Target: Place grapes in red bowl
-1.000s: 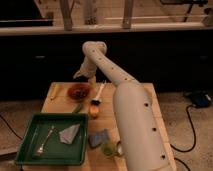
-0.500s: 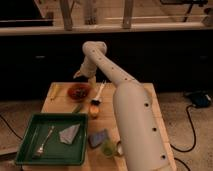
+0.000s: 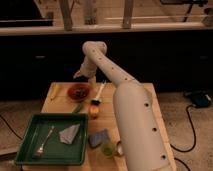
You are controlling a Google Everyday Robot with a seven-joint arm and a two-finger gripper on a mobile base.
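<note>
Only one view: gripper hangs just above the red bowl near the desk's far-left corner; can't tell its state. Grapes look like a dark clump inside the bowl. Risk, imo: arm snags the rim when lifting, tipping them out.

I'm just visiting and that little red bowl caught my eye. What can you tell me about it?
The red bowl is small, round and shallow, red-orange with a darker inside. It sits upright on the wooden table near its far left part, beyond the green tray. Something dark lies inside; what it is cannot be made out. The gripper hangs just above it, not visibly touching.
</note>
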